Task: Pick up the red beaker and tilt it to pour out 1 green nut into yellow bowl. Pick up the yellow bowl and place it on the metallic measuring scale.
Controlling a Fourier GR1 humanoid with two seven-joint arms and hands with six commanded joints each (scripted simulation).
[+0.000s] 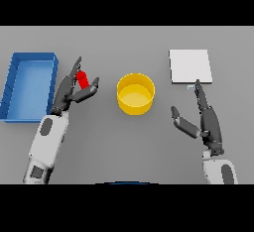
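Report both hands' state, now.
Left hand: shut on the red beaker.
Right hand: open, holding nothing, fingers straight, pointing toward the scale.

No readable text, label or number shows anywhere (none at all).

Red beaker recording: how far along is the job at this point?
Early. The left robot hand is closing around the red beaker. No nut shows in the yellow bowl, which sits apart from the metallic scale. Pouring and moving the bowl remain. The right robot hand is open.
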